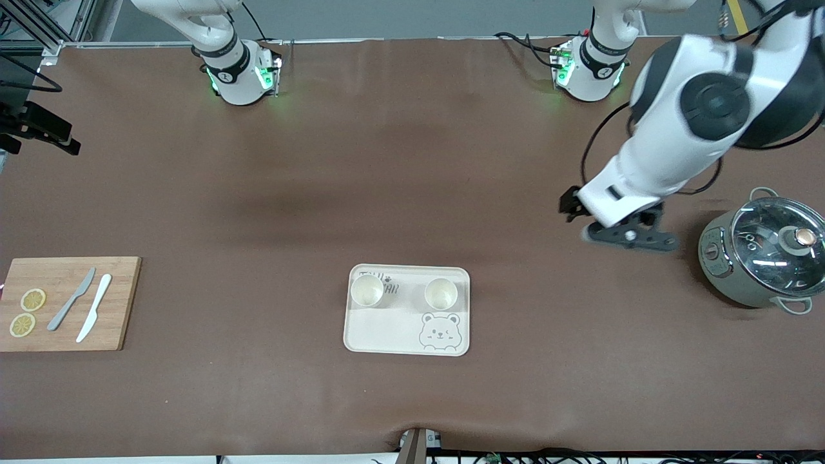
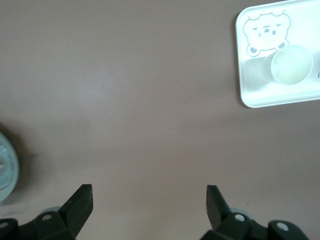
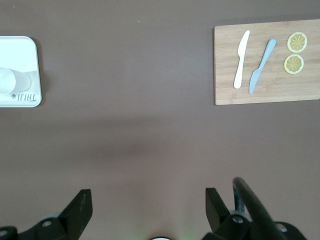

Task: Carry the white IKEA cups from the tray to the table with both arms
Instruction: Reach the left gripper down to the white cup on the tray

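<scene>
Two white cups stand upright on the bear-printed tray, in its half farther from the front camera: one toward the right arm's end, one toward the left arm's end. My left gripper hangs over bare table between the tray and the pot. It is open and empty in the left wrist view, which also shows the tray and one cup. My right gripper is at the left edge of the front view. It is open and empty over bare table, with the tray and a cup at the view's edge.
A grey-green glass-lidded pot stands at the left arm's end of the table. A wooden cutting board with two knives and two lemon slices lies at the right arm's end; it also shows in the right wrist view.
</scene>
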